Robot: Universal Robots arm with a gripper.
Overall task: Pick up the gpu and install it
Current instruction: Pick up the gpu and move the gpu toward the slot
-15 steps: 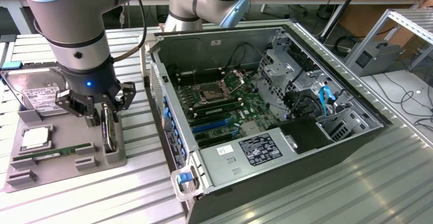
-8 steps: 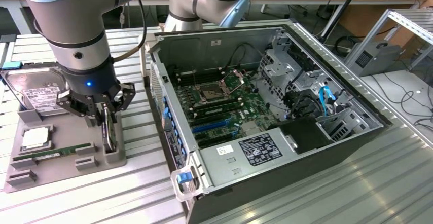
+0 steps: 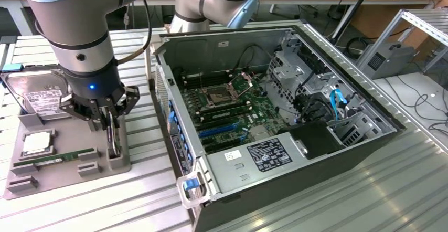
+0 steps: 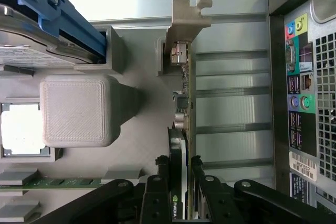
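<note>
While tool [image 4: 179,162] straddles gpu [image 4: 184,90] btwn hard drive [image 3: 42,98] & PC case [image 4: 315,77], gpu is clamped

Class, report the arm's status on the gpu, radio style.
Gripper straddling gpu. Gpu upright in grey tray, not yet lifted. Hard drive stands apart.

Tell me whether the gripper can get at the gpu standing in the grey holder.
Likely yes: the gripper hangs right over the gpu, at its upper edge, with nothing between them.
</note>
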